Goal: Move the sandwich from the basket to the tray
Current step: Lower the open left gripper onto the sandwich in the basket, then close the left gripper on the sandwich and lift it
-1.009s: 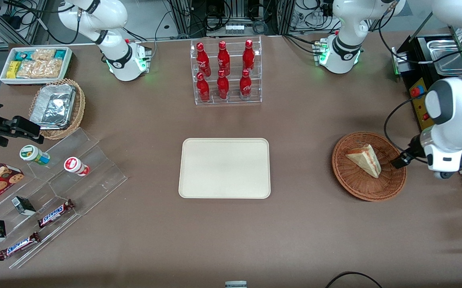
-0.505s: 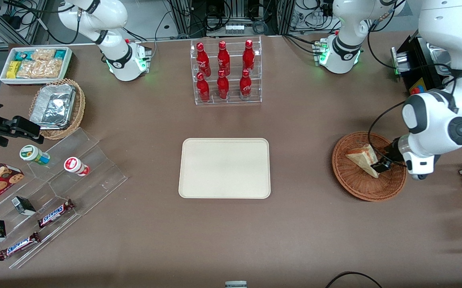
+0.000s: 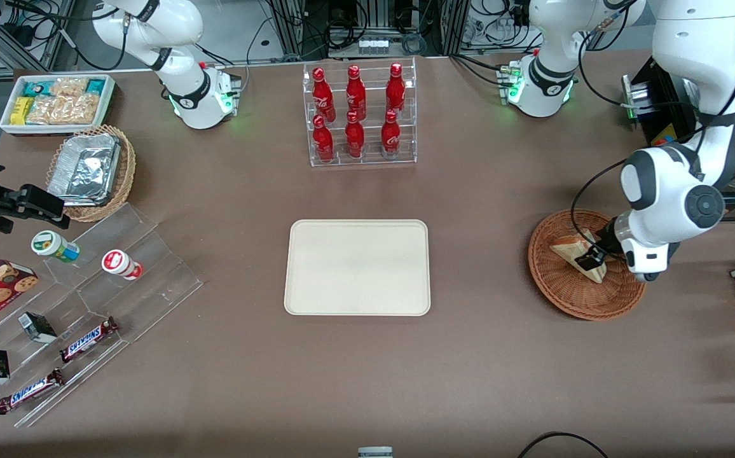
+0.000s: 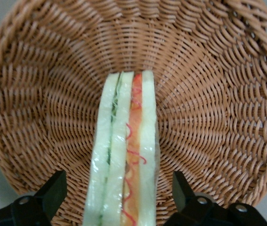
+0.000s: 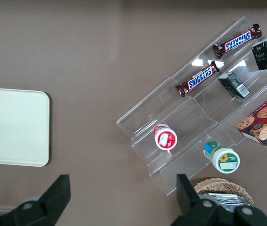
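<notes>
In basket (image 3: 564,299): claw (image 3: 591,262) astride sandwich (image 4: 126,155).

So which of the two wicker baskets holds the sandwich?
The darker reddish-brown basket at the working arm's end, where the open gripper straddles the sandwich. The lighter basket holds a foil container.

The small triangular wedge sandwich (image 3: 572,249) lies in the round shallow woven wicker basket (image 3: 564,296), which sits on the brown table (image 3: 482,191) toward the working arm's end. The left arm's gripper (image 3: 591,261) is down inside the basket, its two fingers (image 4: 53,188) spread apart with one on each side of the sandwich, not touching it. The flat rectangular tray (image 3: 357,267) lies at the table's middle, well apart from the basket. The clear rack of bottles (image 3: 359,114) stands farther from the front camera than the tray.
</notes>
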Robot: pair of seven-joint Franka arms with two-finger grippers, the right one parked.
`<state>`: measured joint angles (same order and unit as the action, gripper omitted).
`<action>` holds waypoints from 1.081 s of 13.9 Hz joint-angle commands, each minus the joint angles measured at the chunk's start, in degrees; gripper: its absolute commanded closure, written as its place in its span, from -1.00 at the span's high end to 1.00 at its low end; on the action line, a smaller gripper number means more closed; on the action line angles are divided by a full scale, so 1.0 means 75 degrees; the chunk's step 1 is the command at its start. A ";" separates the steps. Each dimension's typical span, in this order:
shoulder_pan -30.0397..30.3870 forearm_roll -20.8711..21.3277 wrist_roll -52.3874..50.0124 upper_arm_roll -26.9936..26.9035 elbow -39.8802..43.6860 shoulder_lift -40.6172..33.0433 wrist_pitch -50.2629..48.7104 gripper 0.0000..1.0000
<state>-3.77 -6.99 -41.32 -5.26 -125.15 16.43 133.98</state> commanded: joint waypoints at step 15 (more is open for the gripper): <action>-0.2668 0.1342 -0.0186 -0.0002 0.1591 -0.0740 -0.2770 -0.53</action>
<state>-17.39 1.13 -42.06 -4.63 -117.05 7.78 115.03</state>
